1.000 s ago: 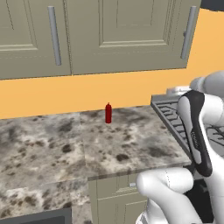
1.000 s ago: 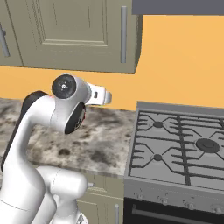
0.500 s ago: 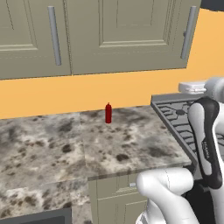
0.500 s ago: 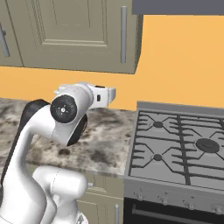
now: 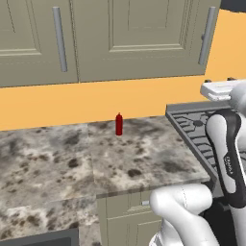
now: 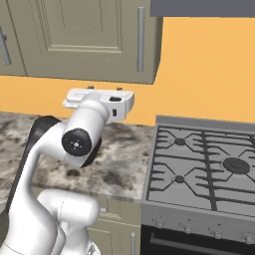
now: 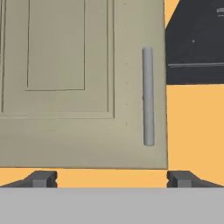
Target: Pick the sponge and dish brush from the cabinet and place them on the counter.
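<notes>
The cabinet hangs on the wall above the counter with its panelled doors closed, so the sponge and dish brush are hidden. My gripper is raised over the counter's right end near the stove, below the cabinet. The right base view has the gripper under the door with the long grey bar handle. Looking along the hand, the gripper is open with nothing between its fingertips. It faces the closed cabinet door and its handle, some way off.
A small red bottle stands at the back of the counter against the orange wall. A grey stove with grates adjoins the counter's right end, under a dark range hood. Base cabinets run below the counter edge.
The arm has swung and the hand has turned from pointing sideways to facing the wall cabinet, shifting towards the stove side. The jaws stayed open. The bottle has not moved.
</notes>
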You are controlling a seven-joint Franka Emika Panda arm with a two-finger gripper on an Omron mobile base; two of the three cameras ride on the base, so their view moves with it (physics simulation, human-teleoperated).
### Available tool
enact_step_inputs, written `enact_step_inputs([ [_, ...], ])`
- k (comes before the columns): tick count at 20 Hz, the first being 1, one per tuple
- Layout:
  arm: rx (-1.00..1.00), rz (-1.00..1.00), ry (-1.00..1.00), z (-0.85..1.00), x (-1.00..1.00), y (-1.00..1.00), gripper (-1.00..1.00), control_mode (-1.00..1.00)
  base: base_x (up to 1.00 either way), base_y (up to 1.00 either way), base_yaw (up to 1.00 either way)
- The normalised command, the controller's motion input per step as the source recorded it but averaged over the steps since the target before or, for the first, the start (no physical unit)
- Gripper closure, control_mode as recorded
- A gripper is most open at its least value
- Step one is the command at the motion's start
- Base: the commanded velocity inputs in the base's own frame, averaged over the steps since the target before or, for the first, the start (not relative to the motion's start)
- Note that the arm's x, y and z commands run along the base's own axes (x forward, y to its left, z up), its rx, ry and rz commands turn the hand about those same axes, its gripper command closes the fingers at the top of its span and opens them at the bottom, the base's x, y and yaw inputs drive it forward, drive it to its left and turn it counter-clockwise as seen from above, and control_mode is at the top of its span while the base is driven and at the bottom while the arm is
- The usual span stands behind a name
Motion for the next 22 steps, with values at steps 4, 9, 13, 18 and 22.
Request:
enact_step_inputs([
  [4, 0.0, 0.0, -0.17, 0.3, 0.0, -0.11, -1.0, -1.0, 0.0, 0.0, 0.0],
  [9, 0.0, 0.0, -0.1, 0.3, 0.05, -0.12, -1.0, -1.0, 0.0, 0.0, 0.0],
  [13, 0.0, 0.0, 0.0, 0.29, 0.15, -0.17, -1.0, -1.0, 0.0, 0.0, 0.0],
  [18, 0.0, 0.0, 0.06, 0.18, 0.25, -0.2, -1.0, -1.0, 0.0, 0.0, 0.0],
  [22, 0.0, 0.0, 0.05, 0.02, 0.31, -0.16, -1.0, -1.0, 0.0, 0.0, 0.0],
])
